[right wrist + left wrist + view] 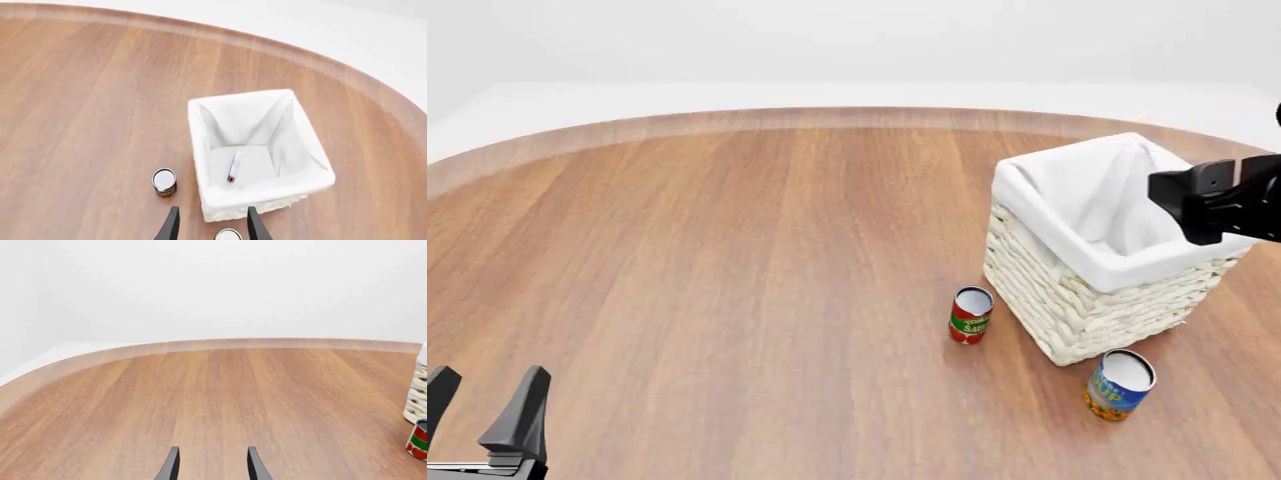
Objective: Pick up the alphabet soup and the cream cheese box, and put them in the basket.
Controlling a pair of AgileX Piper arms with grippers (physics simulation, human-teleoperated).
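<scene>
Front view: round wooden table (pixel 721 260), then the basket (pixel 1094 300) on its right half, upright, liner folded over the rim. Beside the basket's near corner, the alphabet soup (pixel 1118 384), standing upright on the wood, long axis vertical, just apart from the wicker. On the basket's left, a red-and-green can (pixel 969 315), also upright, not part of the job.

Inside the basket, per the right wrist view: the cream cheese box (pixel 233 166), seen edge-on, resting on the liner floor. Nothing else in there.

Right gripper (pixel 210 225) high above the basket's near rim, fingers spread, holding nothing; soup's white top (pixel 228 234) just showing between the fingertips and slightly nearer the arm's base. So, almost straight down from the right gripper, a little back toward the robot. Clearly the nearer arm.

Left gripper (pixel 487 405) far off at the table's near left, low, fingers parted and empty, well apart from everything.

Likely next: lower the right gripper onto the soup, clearing the basket wall.
</scene>
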